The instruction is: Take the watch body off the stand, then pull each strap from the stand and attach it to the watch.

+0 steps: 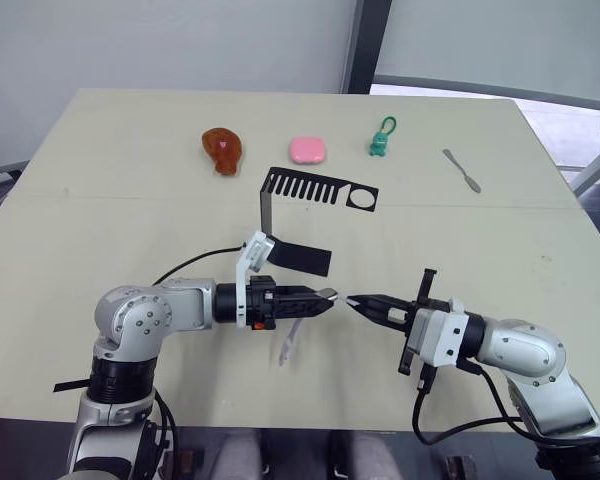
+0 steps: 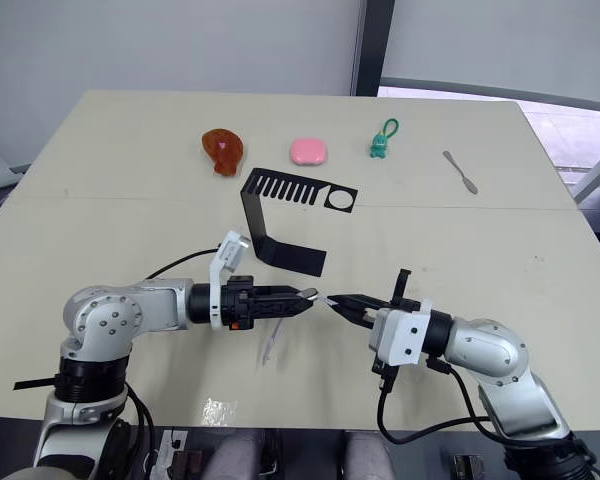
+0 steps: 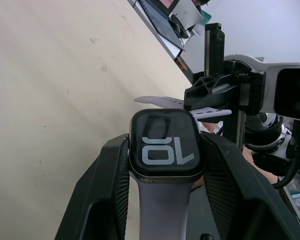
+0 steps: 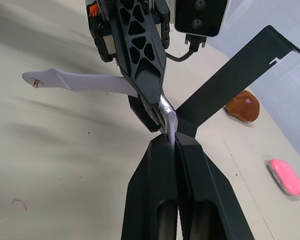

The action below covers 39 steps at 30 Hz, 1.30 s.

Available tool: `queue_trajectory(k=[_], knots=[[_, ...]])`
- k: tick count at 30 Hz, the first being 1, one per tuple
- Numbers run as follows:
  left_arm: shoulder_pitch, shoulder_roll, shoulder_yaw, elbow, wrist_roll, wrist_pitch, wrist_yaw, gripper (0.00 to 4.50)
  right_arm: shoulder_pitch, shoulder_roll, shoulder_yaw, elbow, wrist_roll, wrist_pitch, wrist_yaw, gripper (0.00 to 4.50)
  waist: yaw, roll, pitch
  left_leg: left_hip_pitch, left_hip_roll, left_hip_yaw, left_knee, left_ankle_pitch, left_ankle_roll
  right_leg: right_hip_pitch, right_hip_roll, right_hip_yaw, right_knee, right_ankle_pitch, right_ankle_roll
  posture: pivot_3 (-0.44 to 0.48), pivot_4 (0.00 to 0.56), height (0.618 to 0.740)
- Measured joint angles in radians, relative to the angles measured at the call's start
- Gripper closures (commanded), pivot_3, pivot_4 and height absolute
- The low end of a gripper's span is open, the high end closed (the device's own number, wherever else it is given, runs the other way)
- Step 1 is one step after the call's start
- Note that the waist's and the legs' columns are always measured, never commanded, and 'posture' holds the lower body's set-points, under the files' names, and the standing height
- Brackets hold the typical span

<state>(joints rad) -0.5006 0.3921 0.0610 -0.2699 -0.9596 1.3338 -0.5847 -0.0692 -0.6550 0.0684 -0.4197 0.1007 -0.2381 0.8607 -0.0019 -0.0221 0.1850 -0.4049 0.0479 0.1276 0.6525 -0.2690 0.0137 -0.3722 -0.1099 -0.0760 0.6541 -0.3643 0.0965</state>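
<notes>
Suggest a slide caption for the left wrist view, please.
Left gripper clamps the watch body, one strap attached, as right gripper brings the second strap.

Silver-grey arm shells, round screwed joint caps. Black lattice-ribbed fingers on left end effector (image 1: pixel 322 298) and right end effector (image 1: pixel 365 304), white wrist brackets, loose black cables.

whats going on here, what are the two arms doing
The robot is putting a watch together above the table. The left gripper is shut on the watch body, which already has one strap hanging from it. The right gripper pinches the second strap and holds its end up against the watch body. The black stand behind them has neither watch nor straps on it.
</notes>
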Motion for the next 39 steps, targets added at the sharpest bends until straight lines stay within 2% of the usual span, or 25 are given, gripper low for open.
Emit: queue_trajectory(k=[39], knots=[[-0.004, -0.019, -0.032, -0.035, 0.014, -0.004, 0.083, 2.91, -0.033, 0.003, 0.004, 0.022, -0.098, 0.0, -0.002, 4.5, 0.0, 0.0, 0.0, 0.0, 0.0, 0.0, 0.0, 0.0, 0.0, 0.0, 0.0, 0.0, 0.0, 0.0, 0.0, 0.0, 0.15, 0.74]])
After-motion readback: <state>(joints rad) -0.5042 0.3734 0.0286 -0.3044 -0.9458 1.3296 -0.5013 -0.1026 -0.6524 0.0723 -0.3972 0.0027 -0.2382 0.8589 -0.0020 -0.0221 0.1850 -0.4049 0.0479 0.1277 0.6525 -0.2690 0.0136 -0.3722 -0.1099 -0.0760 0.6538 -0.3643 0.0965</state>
